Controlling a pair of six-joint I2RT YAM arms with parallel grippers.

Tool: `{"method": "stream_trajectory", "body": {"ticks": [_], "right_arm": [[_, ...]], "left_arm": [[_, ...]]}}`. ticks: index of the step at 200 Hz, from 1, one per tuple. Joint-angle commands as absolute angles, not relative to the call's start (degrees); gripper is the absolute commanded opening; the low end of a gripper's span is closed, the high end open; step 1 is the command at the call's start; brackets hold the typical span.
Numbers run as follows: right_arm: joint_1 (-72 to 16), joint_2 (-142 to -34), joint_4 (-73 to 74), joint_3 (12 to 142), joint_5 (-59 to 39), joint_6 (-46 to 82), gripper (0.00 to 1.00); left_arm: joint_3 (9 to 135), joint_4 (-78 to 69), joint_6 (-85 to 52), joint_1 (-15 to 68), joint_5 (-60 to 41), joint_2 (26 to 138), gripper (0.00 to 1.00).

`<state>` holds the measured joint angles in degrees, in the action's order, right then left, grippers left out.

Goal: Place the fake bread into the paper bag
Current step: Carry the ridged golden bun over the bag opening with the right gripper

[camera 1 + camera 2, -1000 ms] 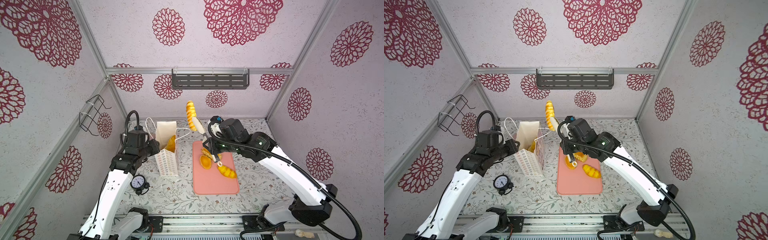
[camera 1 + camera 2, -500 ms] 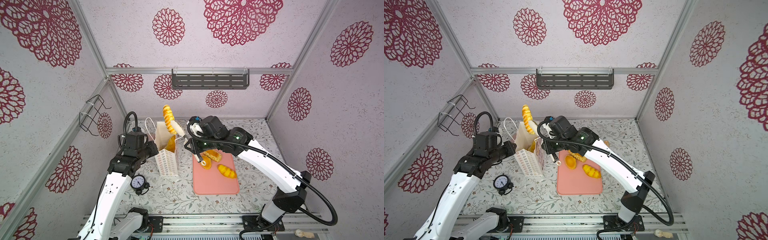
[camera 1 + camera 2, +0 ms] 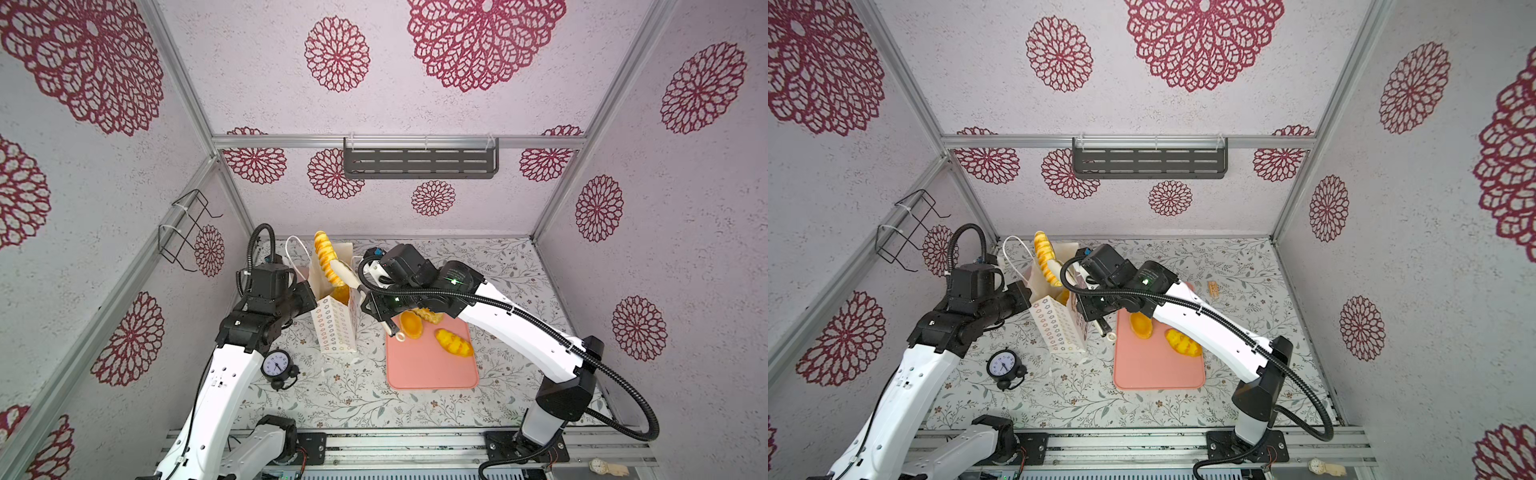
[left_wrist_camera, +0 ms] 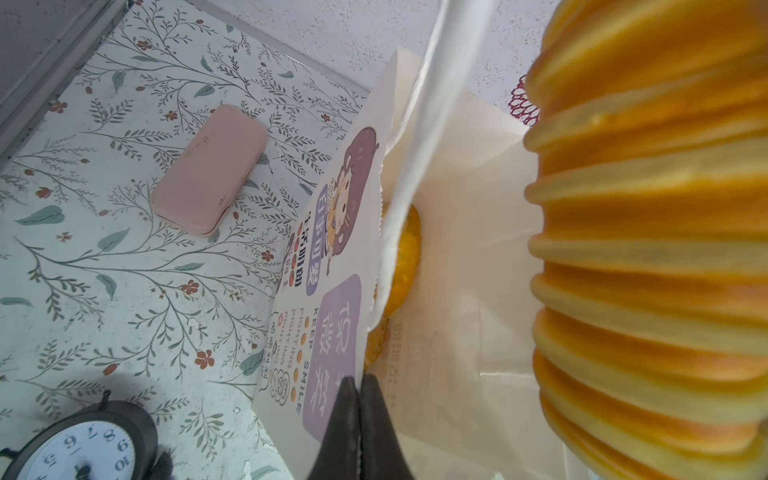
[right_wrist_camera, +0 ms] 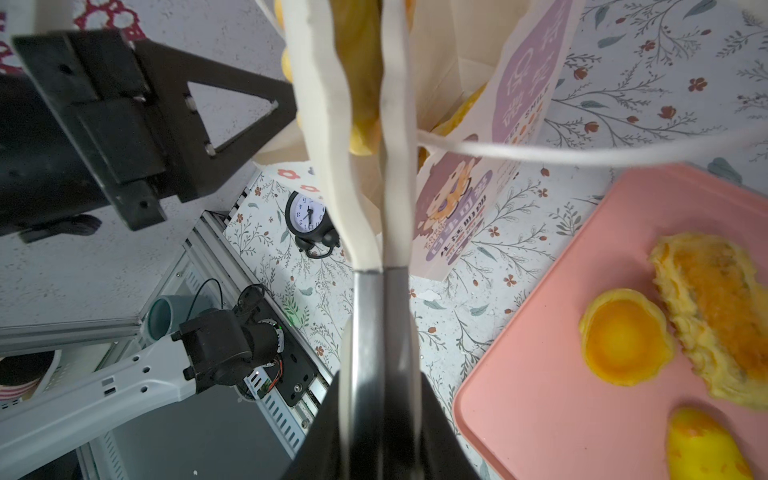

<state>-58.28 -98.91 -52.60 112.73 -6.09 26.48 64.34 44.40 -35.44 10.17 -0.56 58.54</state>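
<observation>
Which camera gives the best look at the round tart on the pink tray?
The right wrist view: the round tart is close and large, its rim and orange centre clear, lying on the pink tray. Both top views show it only small, on that tray. The left wrist view does not show it.

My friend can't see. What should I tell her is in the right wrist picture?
The right gripper holds tongs that pinch a long yellow loaf at the mouth of the open white bag. Beside the bag, a pink tray holds three more breads. A small black clock stands on the flowery table.
</observation>
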Motion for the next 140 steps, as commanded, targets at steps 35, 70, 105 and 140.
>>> {"method": "stream_trajectory", "body": {"ticks": [35,70,105,140], "right_arm": [[-58.43,-98.17,-50.84,114.26,-4.01,24.61,0.34],[-58.42,-97.82,-50.58,114.42,-3.58,24.50,0.40],[-58.33,-97.48,-50.29,114.61,-2.57,24.39,0.39],[-58.14,-95.71,-49.83,114.77,-0.48,24.06,0.37]], "left_arm": [[63.37,43.73,-35.93,9.84,-0.33,57.96,0.05],[63.46,43.70,-35.84,9.84,-0.19,57.87,0.05],[63.63,43.91,-35.79,9.76,-0.20,57.92,0.05],[63.78,44.33,-35.66,9.78,0.08,57.74,0.08]]}}
